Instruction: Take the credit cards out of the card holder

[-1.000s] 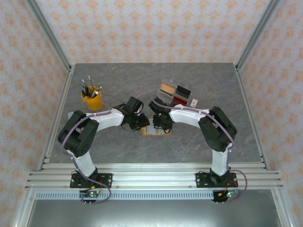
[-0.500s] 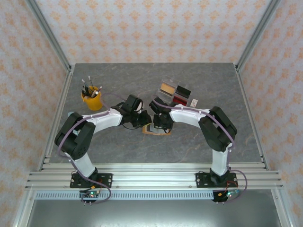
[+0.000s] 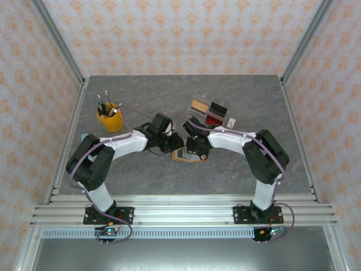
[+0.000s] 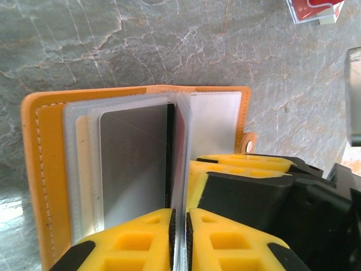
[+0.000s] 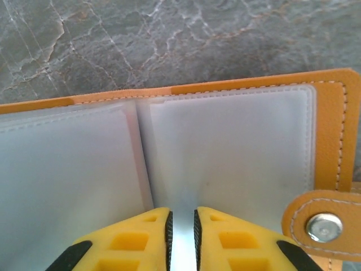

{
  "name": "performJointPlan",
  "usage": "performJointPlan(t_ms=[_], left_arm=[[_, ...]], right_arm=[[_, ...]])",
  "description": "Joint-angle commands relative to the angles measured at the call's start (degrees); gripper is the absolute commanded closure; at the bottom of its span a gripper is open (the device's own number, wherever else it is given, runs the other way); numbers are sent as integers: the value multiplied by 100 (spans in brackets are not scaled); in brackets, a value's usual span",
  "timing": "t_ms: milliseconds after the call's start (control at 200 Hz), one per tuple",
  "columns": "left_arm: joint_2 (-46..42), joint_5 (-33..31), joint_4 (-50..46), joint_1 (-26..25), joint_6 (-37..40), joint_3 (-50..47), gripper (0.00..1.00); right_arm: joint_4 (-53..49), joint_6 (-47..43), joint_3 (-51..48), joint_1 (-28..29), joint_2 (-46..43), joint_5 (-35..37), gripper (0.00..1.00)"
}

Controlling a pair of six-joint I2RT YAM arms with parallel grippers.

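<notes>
We find the orange card holder (image 3: pixel 188 156) lying open and flat on the table (image 3: pixel 146 101), its clear plastic sleeves exposed and its snap tab (image 5: pixel 321 223) at one edge. One sleeve leaf stands upright, and beside it a grey card (image 4: pixel 132 164) sits inside a sleeve.

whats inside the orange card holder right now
The open card holder shows clear sleeves; one holds a grey card, with a pale card edge beside it. Sleeves stacked underneath are covered, so any other cards are hidden.

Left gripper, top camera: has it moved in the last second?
Yes. The left gripper has shifted right, away from the yellow cup of tools, jaws shut on the orange folding card holder.
</notes>
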Motion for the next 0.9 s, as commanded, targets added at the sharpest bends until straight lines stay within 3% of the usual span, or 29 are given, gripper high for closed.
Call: performJointPlan(t_ms=[0, 360, 495, 611, 691, 896], left_arm=[[108, -112, -177, -33, 99, 160, 79], [331, 108, 67, -67, 26, 182, 76], [400, 108, 95, -68, -5, 213, 82], [370, 32, 25, -74, 13, 233, 92], [263, -137, -299, -74, 189, 297, 100], [-264, -1030, -1935, -63, 1044, 601, 100]], right_arm=[[132, 106, -134, -39, -315, 69, 80], [271, 161, -307, -83, -443, 25, 81], [270, 169, -351, -100, -458, 23, 81], [285, 178, -394, -109, -567, 35, 81], [312, 174, -437, -117, -739, 70, 81], [416, 140, -548, -118, -1240, 25, 76]])
